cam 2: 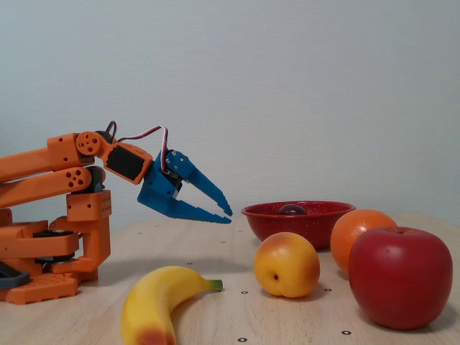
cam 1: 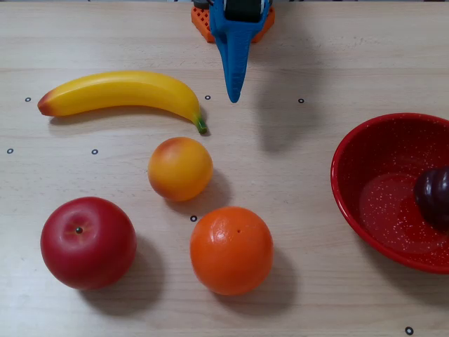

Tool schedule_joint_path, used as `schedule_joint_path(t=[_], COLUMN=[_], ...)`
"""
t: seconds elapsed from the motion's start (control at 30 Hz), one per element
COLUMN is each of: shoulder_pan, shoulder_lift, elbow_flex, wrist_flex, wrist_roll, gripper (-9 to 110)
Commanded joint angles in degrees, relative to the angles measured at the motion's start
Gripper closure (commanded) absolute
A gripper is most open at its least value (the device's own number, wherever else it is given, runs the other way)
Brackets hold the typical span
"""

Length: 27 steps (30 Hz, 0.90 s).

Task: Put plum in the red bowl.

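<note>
It looked like a small tabletop robot test rig indoors: a pale wood-grain desk (cam 1: 316, 63) dotted with small black ring markers (cam 1: 301, 100), a plain light wall (cam 2: 287, 86) behind, and an orange hobby arm (cam 2: 50, 180) mounted at the left.

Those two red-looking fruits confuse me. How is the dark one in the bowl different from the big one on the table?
The plum is far smaller and dark purple; the apple is large and bright red. The plum lies inside the red bowl; the apple stands on the bare table. Both are round and glossy.
</note>
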Motion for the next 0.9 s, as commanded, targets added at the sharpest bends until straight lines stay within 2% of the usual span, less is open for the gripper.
schedule_joint_path(t=[0.0,0.13,0.23,0.3,0.63,0.87], shoulder_pan=[1.6,2.4,2.4,2.5,1.3,-2.2], shoulder_lift=[1.0,1.0,1.0,1.0,1.0,1.0], elbow_flex=[2.4,2.4,2.4,2.4,2.4,2.4], wrist_flex=[-0.7,1.4,7.8,8.0,7.7,7.3], wrist_roll=[4.6,11.2,13.8,14.5,12.2,4.7], gripper=[102,102,102,102,102,102])
